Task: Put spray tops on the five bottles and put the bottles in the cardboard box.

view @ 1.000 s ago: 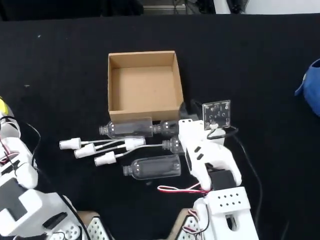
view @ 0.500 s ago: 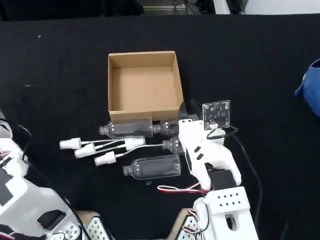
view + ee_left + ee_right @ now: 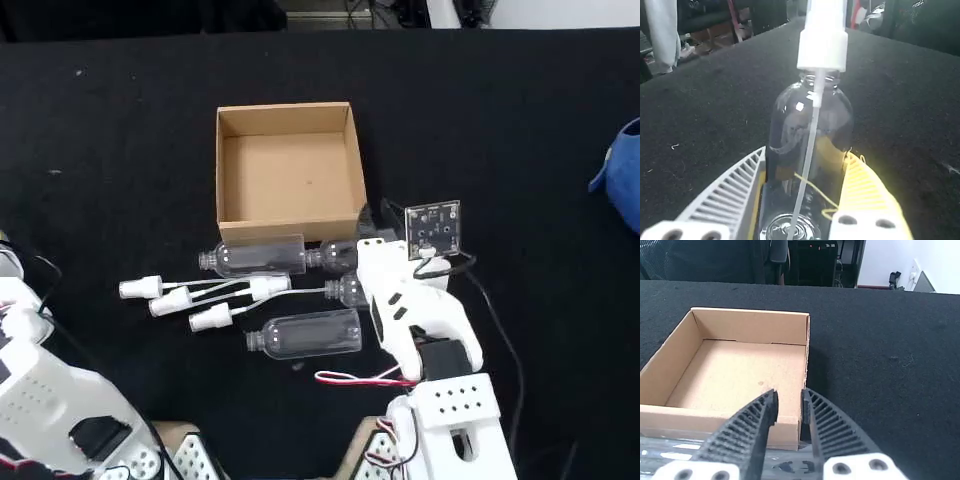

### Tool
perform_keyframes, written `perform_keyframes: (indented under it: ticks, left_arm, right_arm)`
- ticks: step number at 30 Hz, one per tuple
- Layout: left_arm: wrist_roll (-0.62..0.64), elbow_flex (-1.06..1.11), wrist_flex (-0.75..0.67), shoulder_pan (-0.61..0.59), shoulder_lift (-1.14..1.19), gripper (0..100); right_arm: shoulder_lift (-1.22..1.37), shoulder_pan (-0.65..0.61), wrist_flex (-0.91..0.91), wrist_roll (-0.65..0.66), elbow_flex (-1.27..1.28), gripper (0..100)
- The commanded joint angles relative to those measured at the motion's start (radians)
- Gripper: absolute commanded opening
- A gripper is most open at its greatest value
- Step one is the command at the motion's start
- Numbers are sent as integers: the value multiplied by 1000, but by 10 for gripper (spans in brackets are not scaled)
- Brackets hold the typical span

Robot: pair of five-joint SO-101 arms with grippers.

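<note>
Setting: an indoor robotics lab or workroom; the indicators follow. The surface (image 3: pixel 520 120) is covered in black cloth; a bare circuit board (image 3: pixel 433 228) and loose red-and-white wiring (image 3: pixel 360 378) sit exposed on the white right arm (image 3: pixel 420 320); cables (image 3: pixel 362 10) lie beyond the surface's far edge. The right wrist view shows dark equipment with a small red light (image 3: pixel 819 260), a white wall (image 3: pixel 885 260) and a wall plate (image 3: pixel 925 282); the left wrist view shows a hanging white cloth (image 3: pixel 662 25).
</note>
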Motion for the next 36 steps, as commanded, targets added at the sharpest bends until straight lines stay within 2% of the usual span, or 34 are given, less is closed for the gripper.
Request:
perform_keyframes:
  ticks: [1, 8, 16, 33, 36]
  left_arm:
    - [-11, -31, -26, -36, -3, 33]
    - [-11, 21, -44, -88, -5, 33]
    - [-11, 211, -399, -104, 6, 33]
    - [-9, 269, -371, -151, 8, 37]
    - [-9, 278, -371, -153, 8, 103]
  right_arm:
    - [-19, -12, -32, 2, -8, 70]
    - [-19, -12, -32, 2, -10, 70]
    - [-19, -12, -32, 2, -10, 70]
    - [-19, -11, -32, 2, -7, 70]
    - [-19, -11, -32, 2, -7, 70]
